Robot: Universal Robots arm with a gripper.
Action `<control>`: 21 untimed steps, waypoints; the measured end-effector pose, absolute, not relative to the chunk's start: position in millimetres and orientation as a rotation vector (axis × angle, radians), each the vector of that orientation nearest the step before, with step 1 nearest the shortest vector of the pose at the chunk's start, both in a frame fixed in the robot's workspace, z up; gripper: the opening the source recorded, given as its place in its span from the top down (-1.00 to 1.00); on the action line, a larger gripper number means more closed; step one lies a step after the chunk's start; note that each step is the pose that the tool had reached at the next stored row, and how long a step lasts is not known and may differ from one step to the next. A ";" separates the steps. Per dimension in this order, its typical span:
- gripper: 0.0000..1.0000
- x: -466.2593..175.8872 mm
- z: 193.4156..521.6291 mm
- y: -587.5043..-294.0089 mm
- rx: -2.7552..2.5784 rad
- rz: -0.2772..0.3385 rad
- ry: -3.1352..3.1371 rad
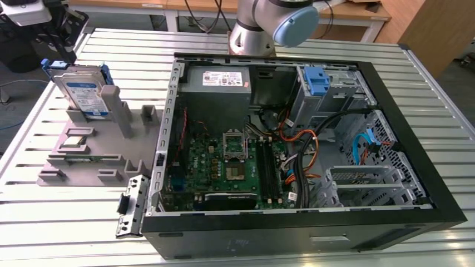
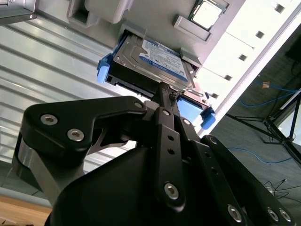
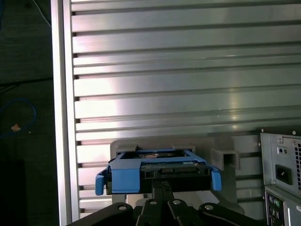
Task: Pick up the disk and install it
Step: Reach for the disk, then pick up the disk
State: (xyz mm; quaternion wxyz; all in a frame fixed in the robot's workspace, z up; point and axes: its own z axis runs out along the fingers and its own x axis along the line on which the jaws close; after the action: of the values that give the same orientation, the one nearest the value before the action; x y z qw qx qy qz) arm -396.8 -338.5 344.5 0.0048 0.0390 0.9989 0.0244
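Disk [image 2: 157,59] edge at closed gripper [image 2: 164,88] fingertips [image 2: 162,97].

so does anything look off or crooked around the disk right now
Nothing stands out. The disk stands upright and square in its grey holder on the table, with the gripper at its upper edge. The open computer case shows no damage.

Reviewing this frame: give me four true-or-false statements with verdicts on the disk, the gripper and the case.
1. The disk stands on edge in the grey fixture. True.
2. The disk sits in the drive bay. False: it is outside the case, in the fixture.
3. In the second wrist view, the gripper is right at the disk's near edge. True.
4. The case is closed. False: its side is open, showing the motherboard.
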 end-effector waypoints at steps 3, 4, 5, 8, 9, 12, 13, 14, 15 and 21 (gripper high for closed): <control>0.80 -396.8 344.4 -338.9 0.123 0.076 3.135; 0.80 -396.9 344.4 -338.9 0.123 0.076 3.136; 0.80 -396.9 344.4 -338.9 0.123 0.076 3.136; 0.80 -396.8 344.3 -338.9 0.125 0.075 3.160; 0.80 -396.8 344.2 -338.9 0.126 0.074 3.181; 0.80 -396.9 344.2 -338.9 0.127 0.074 3.183; 0.80 -396.8 344.2 -338.9 0.127 0.074 3.183; 0.80 -396.8 344.2 -338.9 0.126 0.074 3.183; 0.80 -396.9 344.1 -338.9 0.127 0.074 3.188; 0.80 -396.3 344.1 -338.9 0.127 0.074 3.194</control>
State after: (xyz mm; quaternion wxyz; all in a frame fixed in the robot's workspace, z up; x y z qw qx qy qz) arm -396.3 -338.9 344.1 -0.0277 0.0398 0.9986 0.0230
